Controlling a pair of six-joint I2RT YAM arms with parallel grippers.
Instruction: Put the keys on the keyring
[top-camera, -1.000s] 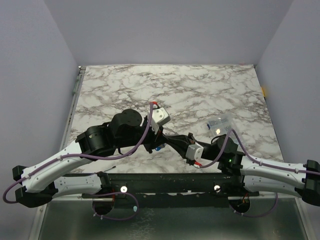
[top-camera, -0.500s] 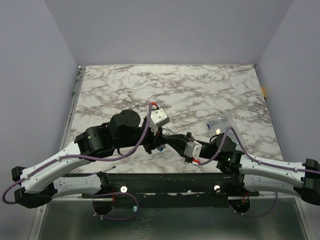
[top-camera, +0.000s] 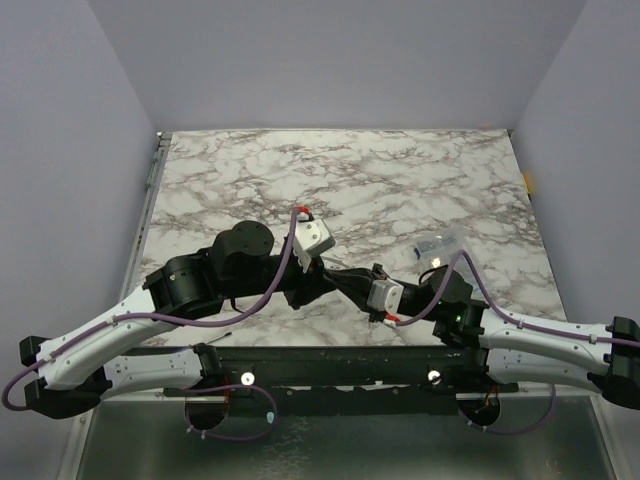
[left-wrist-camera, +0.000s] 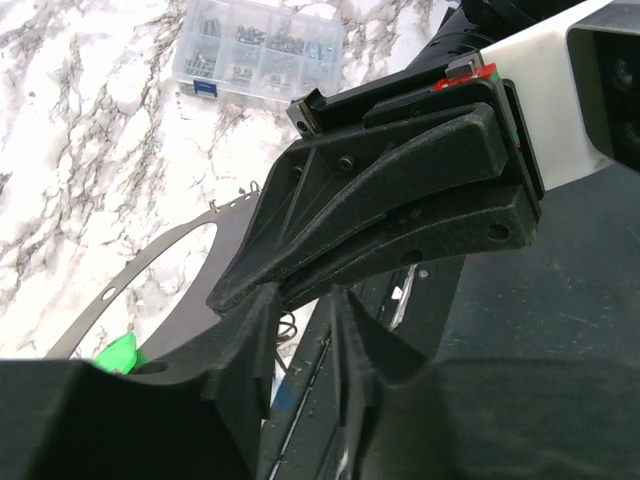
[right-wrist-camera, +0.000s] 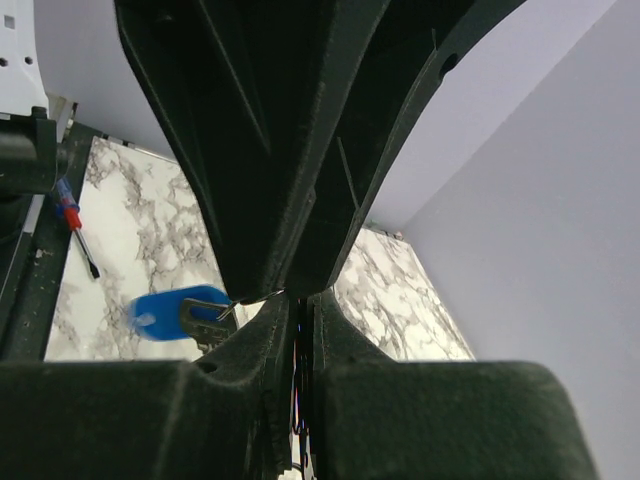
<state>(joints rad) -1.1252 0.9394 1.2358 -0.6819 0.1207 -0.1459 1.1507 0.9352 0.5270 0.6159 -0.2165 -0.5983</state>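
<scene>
In the left wrist view a flat grey metal strip curves from the lower left up behind my right gripper (left-wrist-camera: 235, 295). A green key (left-wrist-camera: 120, 354) sits at the strip's lower end. My left gripper (left-wrist-camera: 300, 312) is open, its two fingers close under the right gripper's tips. In the right wrist view my right gripper (right-wrist-camera: 300, 300) is shut on the keyring's thin wire, and a blue key (right-wrist-camera: 170, 308) hangs just to its left. From the top camera the left gripper (top-camera: 325, 283) and the right gripper (top-camera: 352, 280) meet near the table's front middle. A yellow key does not show.
A clear plastic box (top-camera: 440, 247) of small parts lies on the marble table (top-camera: 400, 180) right of the grippers, also seen as the box (left-wrist-camera: 258, 50) from the left wrist. A red-handled screwdriver (right-wrist-camera: 72, 218) lies by the front rail.
My left gripper has gone from shut to open and its wrist has shifted slightly up and left. The blue key seen below the grippers earlier is now hidden from above.
</scene>
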